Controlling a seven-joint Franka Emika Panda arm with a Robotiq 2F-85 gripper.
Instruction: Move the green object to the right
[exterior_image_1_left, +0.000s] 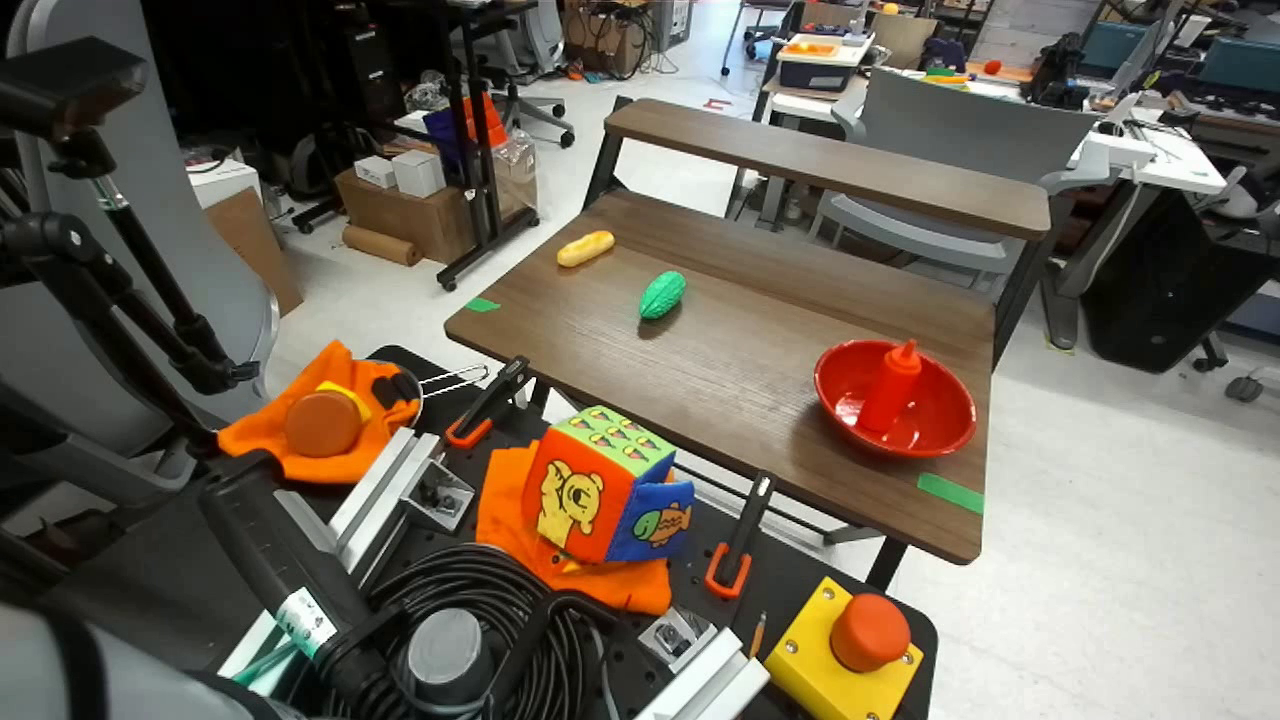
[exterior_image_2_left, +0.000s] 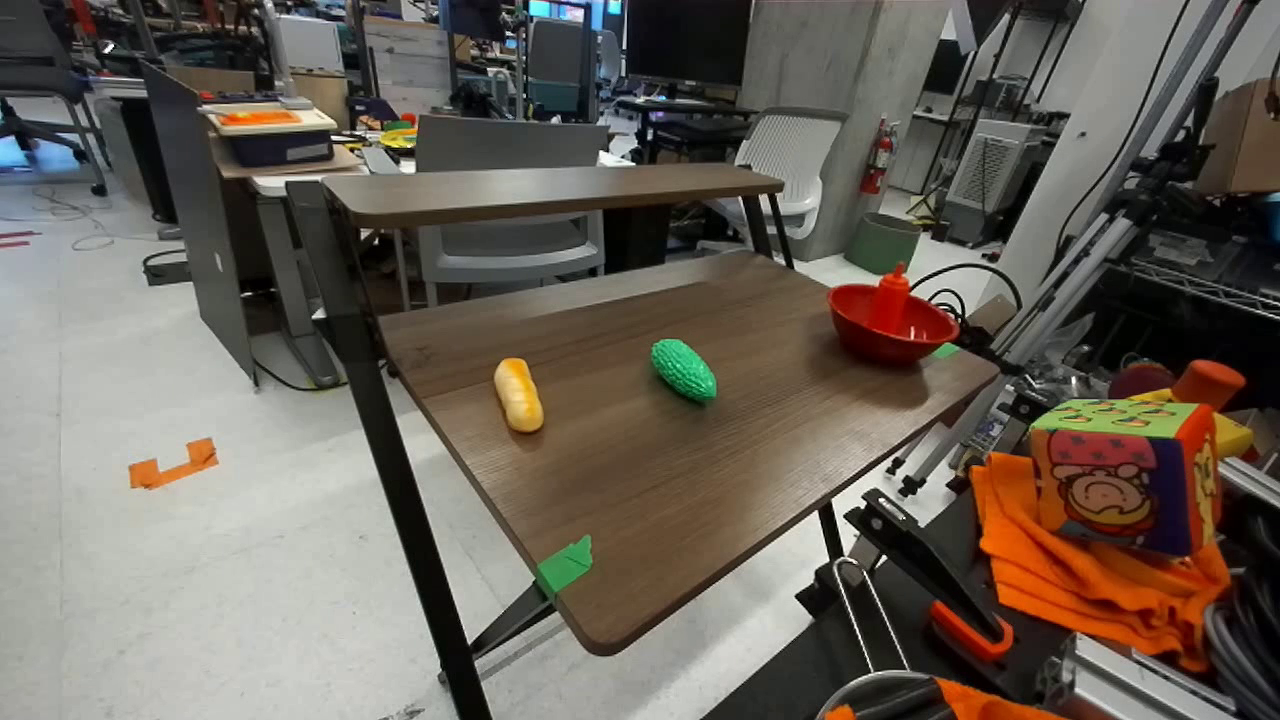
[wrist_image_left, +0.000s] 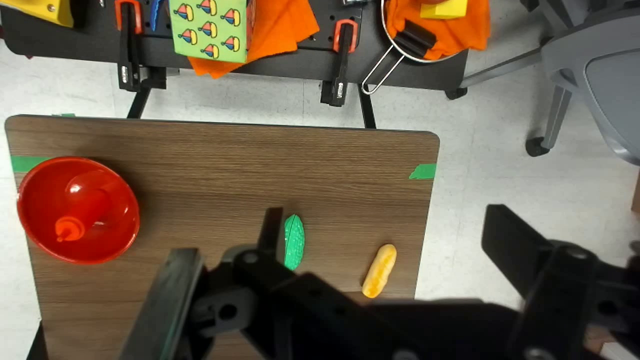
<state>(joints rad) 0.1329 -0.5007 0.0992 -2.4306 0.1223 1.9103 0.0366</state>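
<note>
On the worktop (exterior_image_1_left: 740, 360), the red bowl (exterior_image_2_left: 880, 347) stands at the right-hand end in both exterior views; above, the end effector (wrist_image_left: 385, 220), visible only in the wrist view, is released, its jaws wide apart and grasping nothing; nearer the yellow-orange object (exterior_image_1_left: 585, 249) than the red bowl lies the green object (exterior_image_1_left: 662, 295), not yet gripped. The step in hand is judged to be the approach. Next, align the end effector over the green object, lower until the jaws straddle it, grip, lift, and transfer toward the red bowl's end, presumably the intended right.
</note>
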